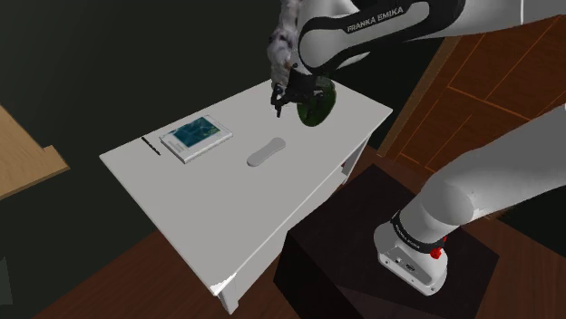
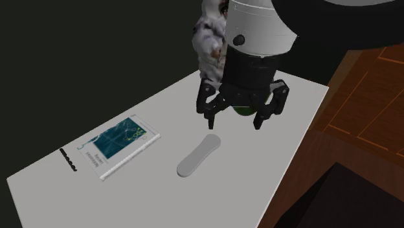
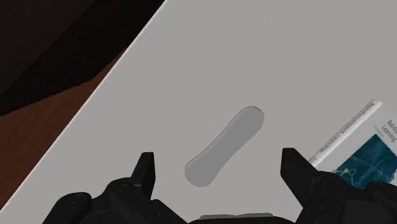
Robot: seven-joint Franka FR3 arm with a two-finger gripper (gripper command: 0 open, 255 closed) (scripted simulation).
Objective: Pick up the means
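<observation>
Over the tabletop (image 1: 200,217) my tool (image 2: 234,123) hangs spread, empty, above the grey oblong piece (image 2: 198,156); lowering and gripping remain.

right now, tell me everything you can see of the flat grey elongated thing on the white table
The plain grey, flat, elongated slab with rounded ends lies flat on the white table top, roughly mid-table and running diagonally. It looks matte and unmarked, its outline bends slightly, and its material is unclear. Only the table touches it. The white-edged book with a teal cover lies apart from it, toward the shoulder view's left. The black jaws hang open above the table. In the wrist view the slab shows between them, untouched.
</observation>
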